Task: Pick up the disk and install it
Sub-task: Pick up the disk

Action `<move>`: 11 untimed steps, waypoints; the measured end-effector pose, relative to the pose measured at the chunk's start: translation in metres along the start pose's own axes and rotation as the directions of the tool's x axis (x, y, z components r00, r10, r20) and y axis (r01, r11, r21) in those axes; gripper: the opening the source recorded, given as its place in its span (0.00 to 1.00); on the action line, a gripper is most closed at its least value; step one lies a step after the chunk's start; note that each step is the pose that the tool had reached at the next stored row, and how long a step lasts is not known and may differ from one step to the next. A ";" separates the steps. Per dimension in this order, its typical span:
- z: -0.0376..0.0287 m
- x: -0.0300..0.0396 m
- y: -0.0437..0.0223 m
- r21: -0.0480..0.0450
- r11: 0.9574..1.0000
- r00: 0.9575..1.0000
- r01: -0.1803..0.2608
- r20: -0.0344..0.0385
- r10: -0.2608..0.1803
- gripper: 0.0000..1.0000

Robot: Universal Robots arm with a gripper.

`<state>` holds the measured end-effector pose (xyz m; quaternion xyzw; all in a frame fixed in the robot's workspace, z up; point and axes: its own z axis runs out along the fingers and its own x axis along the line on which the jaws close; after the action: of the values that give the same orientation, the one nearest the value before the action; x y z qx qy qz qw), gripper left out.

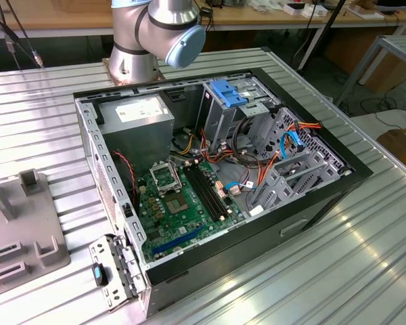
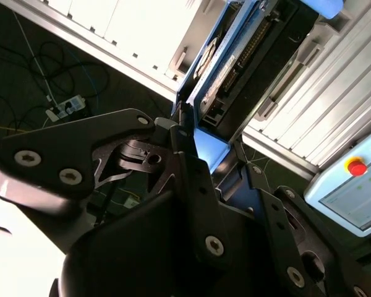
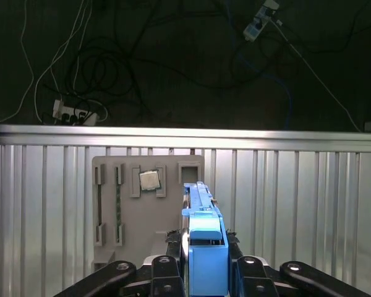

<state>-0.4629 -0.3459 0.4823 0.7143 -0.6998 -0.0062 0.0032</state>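
Note:
The disk (image 3: 201, 213), a dark flat drive in a bright blue carrier rail, stands on edge between my gripper's (image 3: 205, 257) black fingers (image 3: 167, 269) in the first wrist view. The second wrist view shows the disk's (image 2: 244, 59) dark body, connector edge and blue frame reaching out from the gripper (image 2: 201, 145), which is shut on it. The disk hangs in the air above a ribbed metal table (image 3: 297, 204), over a grey fixture plate (image 3: 148, 210). In the exterior view the open computer case (image 1: 88, 135) lies on its side with its metal drive cage (image 1: 277, 142) on the exterior view's right.
The grey fixture plate holds a processor chip (image 3: 149, 180) and a memory stick (image 3: 118, 204). Beyond the table edge, cables and power strips (image 3: 71, 114) lie on the dark floor. The arm's base (image 1: 139, 40) stands behind the case. A blue bracket (image 1: 227, 91) tops the tall cage.

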 end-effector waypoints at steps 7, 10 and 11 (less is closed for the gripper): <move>-0.0001 0.0001 -0.0037 0.000 1.000 1.000 0.000 0.000 0.000 0.37; -0.0001 0.0001 -0.0055 0.000 1.000 1.000 0.000 0.000 0.000 0.37; -0.0001 0.0001 -0.0064 0.000 1.000 1.000 0.000 0.000 0.000 0.37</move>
<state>-0.4566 -0.3459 0.4824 0.7143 -0.6998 -0.0062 0.0033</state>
